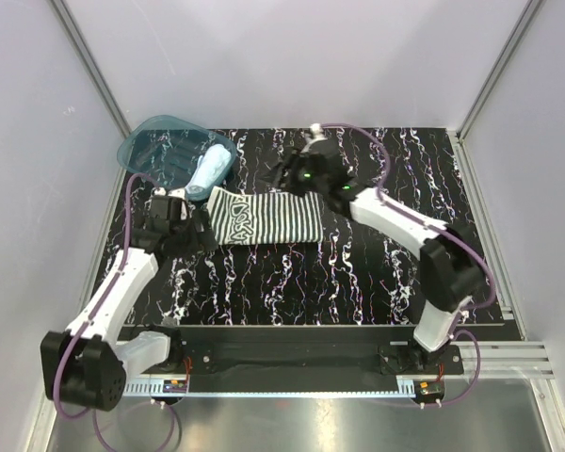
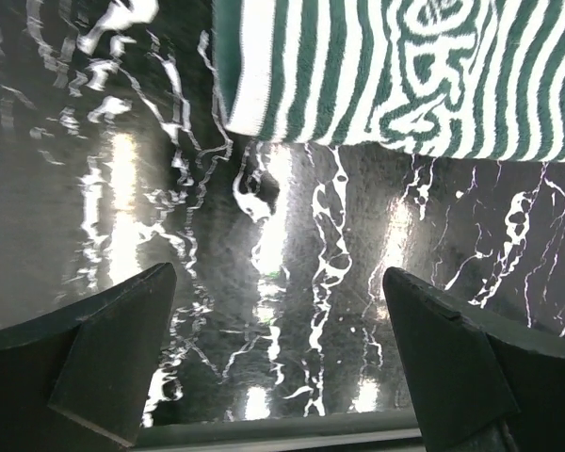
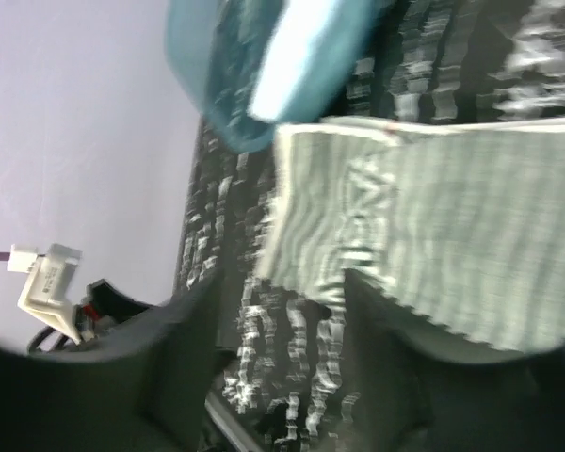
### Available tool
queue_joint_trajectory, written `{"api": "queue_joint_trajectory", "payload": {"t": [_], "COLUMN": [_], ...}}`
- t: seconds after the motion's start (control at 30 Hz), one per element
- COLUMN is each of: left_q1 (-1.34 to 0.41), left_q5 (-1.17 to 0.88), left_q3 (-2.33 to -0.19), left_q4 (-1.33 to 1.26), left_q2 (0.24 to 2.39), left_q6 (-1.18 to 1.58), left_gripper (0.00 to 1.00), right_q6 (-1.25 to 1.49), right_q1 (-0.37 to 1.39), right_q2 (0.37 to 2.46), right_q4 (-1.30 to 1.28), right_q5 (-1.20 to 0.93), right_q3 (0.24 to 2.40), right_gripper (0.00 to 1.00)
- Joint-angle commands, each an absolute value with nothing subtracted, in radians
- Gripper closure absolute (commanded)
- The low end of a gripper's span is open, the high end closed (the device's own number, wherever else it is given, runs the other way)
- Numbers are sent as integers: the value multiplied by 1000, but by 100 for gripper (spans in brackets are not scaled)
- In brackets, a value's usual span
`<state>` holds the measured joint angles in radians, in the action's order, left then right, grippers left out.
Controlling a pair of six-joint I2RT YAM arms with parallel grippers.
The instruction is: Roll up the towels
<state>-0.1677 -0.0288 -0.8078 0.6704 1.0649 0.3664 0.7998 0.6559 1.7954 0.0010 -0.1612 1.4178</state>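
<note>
Currently on the table [image 1: 358, 273], two items:

Item 1, striped towel [image 1: 268, 218]: green-and-white, lying flat near the table's middle. Its long axis runs left to right in the top view, lettered end to the left. Not yet rolled.

Item 2, pale blue towel [image 1: 210, 169]: far left, resting at the rim of the teal bin [image 1: 146, 141]. Looks already rolled.

Left gripper [image 2: 278, 282]: jaws spread wide, nothing between them. It sits just beside the lettered short end; in its wrist view the towel's edge lies straight ahead of the fingers, with one corner roughly on the centre line and the cloth running off to one side.

Right gripper [image 3: 278, 367]: above the middle of the far long edge of the striped towel. The wrist view is blurred, but the fingers appear parted with table showing between them, and no grip is evident.

Governing relation: a roll would travel along the long axis from a short end. The left arm is judged better placed, already facing that end
</note>
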Motion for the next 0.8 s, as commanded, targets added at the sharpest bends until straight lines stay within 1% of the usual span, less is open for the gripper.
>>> {"api": "queue_joint_trajectory", "payload": {"t": [0.0, 0.07, 0.13, 0.23, 0.43, 0.5, 0.53, 0.57, 0.7, 0.77], "left_q1": [-189, -207, -242, -296, -396, -425, -434, -440, -469, -480], "left_q5": [-98, -110, -106, -86, -57, -41, -38, -32, -29, -26], "left_q3": [-857, -902, -943, -1018, -1091, -1095, -1094, -1092, -1081, -1084], "left_q4": [565, 549, 552, 564, 571, 575, 575, 571, 557, 555], "left_q2": [1136, 1186, 1270, 1348, 1404, 1416, 1419, 1420, 1427, 1427], "left_q6": [414, 416, 420, 436, 460, 460, 460, 462, 472, 474], "left_gripper": [1, 1, 1, 1, 1, 1, 1, 1, 1, 1], "right_q6": [819, 822, 812, 792, 807, 816, 839, 857, 968, 1032], "right_q1": [545, 490, 473, 463, 446, 440, 440, 440, 460, 518], "right_q2": [1755, 1752, 1758, 1781, 1793, 1752, 1732, 1688, 1586, 1533], "right_q4": [23, 55, 71, 86, 114, 86, 31, 20, 61, 48], "right_q5": [-238, -282, -294, -296, -253, -186, -157, -129, -163, -155], "right_q3": [1238, 1148, 1108, 1039, 901, 864, 830, 806, 664, 617], "right_gripper": [48, 56, 70, 79, 81, 83, 85, 87, 88, 88]}}
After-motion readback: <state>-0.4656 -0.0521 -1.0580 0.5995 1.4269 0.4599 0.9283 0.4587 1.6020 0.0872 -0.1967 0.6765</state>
